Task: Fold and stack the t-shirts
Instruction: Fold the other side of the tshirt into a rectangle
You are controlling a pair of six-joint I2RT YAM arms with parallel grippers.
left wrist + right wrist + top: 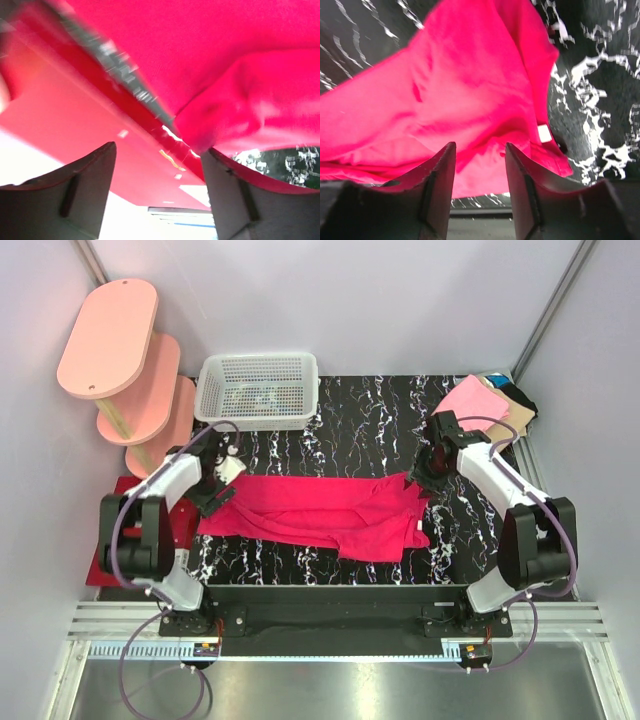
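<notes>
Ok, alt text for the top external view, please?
A magenta-red t-shirt lies stretched across a black marbled table, the left hand and right hand at its ends. A white mesh basket and folded shirts sit at the far edge.

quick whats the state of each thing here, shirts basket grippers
magenta t-shirt, lying flat, folded into a long strip, right end rumpled
folded t-shirts, stacked at the far right corner
basket, upright
left gripper, open at the shirt's left end
right gripper, open over its right end
</notes>
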